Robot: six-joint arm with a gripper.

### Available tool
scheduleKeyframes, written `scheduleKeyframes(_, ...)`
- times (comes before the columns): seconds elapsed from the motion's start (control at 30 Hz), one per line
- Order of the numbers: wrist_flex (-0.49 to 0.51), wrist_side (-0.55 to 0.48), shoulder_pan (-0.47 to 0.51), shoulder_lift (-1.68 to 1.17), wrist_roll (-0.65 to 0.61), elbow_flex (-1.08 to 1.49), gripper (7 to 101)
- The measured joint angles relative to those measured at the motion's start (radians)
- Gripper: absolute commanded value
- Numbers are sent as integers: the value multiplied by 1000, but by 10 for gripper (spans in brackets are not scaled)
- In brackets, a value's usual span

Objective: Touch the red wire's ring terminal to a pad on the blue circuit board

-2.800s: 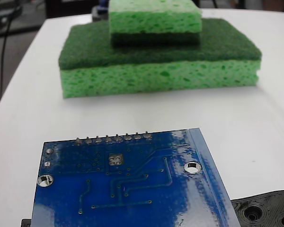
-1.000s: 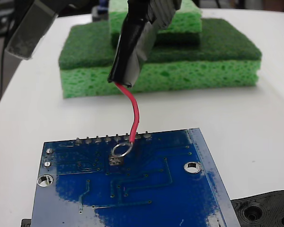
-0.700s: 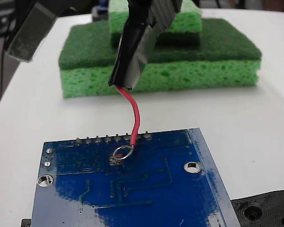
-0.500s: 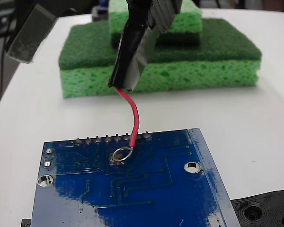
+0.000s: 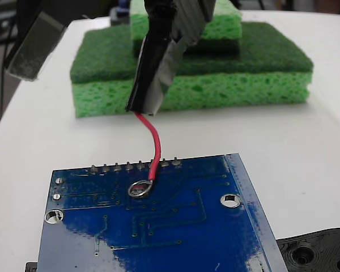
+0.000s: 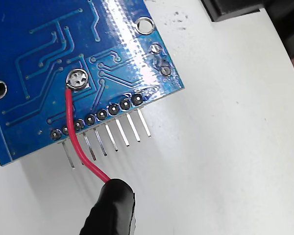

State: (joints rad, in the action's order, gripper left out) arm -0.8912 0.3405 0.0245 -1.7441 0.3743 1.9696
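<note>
Moved: since a second ago I see the sleeve (image 5: 152,68) lower and a touch left in the fixed view, and the ring (image 5: 138,188), which stood tilted beside the pad, now lies flat over it.
Gripper: only its lower part (image 5: 184,20) shows at the top of the fixed view, coming down at a slant from upper right; the sleeve is on its right finger. The fingertips are wide apart.
Sleeve: black, tilted, its lower end toward the board in the fixed view; in the wrist view it enters from the bottom edge (image 6: 110,208).
Wire: red (image 5: 154,148), runs from the sleeve's end in a mild curve down across the pin row to the ring; in the wrist view (image 6: 73,137) it crosses between two pins.
Ring: in the wrist view (image 6: 76,79) it circles the pad (image 6: 77,80), touching the board.
Board: blue (image 5: 175,226), flat on the table (image 5: 306,147), below the gripper.
Sponges: green stack (image 5: 226,68) behind the gripper.
</note>
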Motion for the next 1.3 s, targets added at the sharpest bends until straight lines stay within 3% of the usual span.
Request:
scheduleKeyframes(0.33,-6,-2,0,-5,-8,0,1003)
scheduleKeyframes(0.5,-48,-23,17,-109,-80,-18,1003)
scheduleKeyframes(0.6,-28,-106,72,-227,-137,40,1003)
scheduleKeyframes(0.8,51,-380,186,-459,-307,261,1003)
scheduleKeyframes(1.0,138,-589,258,-558,-360,485,1003)
scheduleKeyframes(1.17,173,-643,255,-719,-365,663,1003)
scheduleKeyframes(1.3,146,-644,252,-943,-354,811,1003)
